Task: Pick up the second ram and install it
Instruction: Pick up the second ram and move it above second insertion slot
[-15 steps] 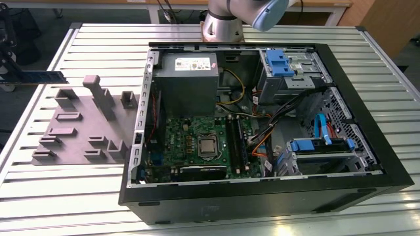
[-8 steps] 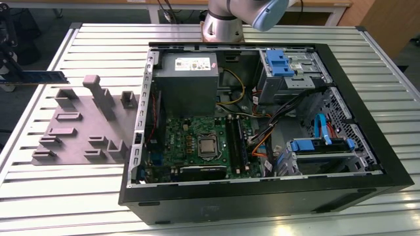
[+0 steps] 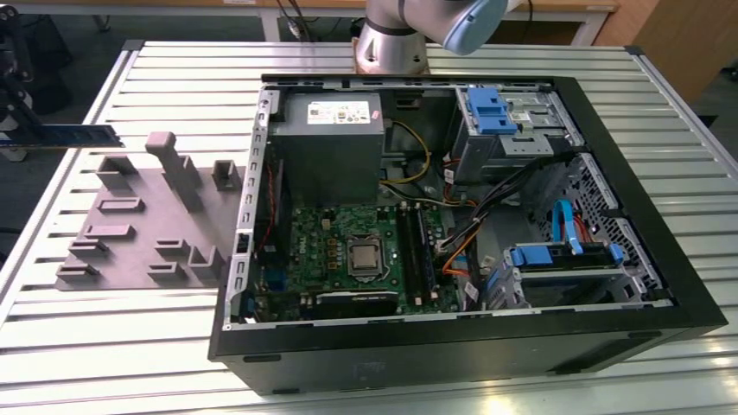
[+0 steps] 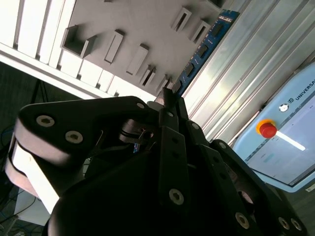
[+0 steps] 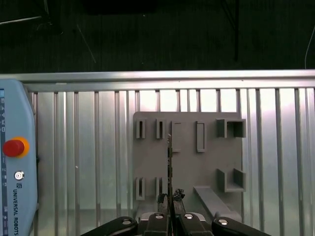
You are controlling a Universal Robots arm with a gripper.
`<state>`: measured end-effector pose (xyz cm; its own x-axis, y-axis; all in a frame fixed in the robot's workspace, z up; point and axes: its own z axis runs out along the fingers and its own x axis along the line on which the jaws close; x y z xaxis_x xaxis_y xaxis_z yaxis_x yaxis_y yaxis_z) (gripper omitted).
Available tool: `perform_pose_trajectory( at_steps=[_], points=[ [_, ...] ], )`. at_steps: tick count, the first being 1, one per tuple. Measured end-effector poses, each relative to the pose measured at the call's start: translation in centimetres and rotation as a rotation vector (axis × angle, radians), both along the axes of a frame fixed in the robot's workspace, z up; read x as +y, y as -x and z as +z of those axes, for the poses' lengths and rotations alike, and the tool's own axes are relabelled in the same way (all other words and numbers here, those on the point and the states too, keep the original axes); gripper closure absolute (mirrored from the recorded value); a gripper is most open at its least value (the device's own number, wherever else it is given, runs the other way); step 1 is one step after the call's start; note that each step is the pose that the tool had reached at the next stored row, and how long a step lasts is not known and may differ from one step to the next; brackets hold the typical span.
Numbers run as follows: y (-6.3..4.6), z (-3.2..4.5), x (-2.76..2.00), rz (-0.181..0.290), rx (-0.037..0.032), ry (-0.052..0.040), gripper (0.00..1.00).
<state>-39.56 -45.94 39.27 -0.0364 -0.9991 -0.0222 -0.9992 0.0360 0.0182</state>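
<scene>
Pickup looks finished: the claw (image 5: 170, 199) is clamped on one end of the second ram (image 3: 79, 134), which is held level in the air at the exterior view's left, lifted clear of the grey tray (image 3: 162, 229). Installing is the part left, I judge, since the stick is well apart from the open computer case (image 3: 680, 303) and the black memory slots (image 3: 413, 251) on its board.

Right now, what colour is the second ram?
The second ram is blue with black chips; second wrist view shows it best.
</scene>
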Motion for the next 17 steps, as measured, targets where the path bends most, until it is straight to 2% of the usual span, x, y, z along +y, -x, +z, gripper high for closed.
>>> perform_pose_trajectory(
  at_steps=[17],
  points=[
    [-0.38,0.00,0.00,0.000,0.0000,0.0000,0.86]
  ],
)
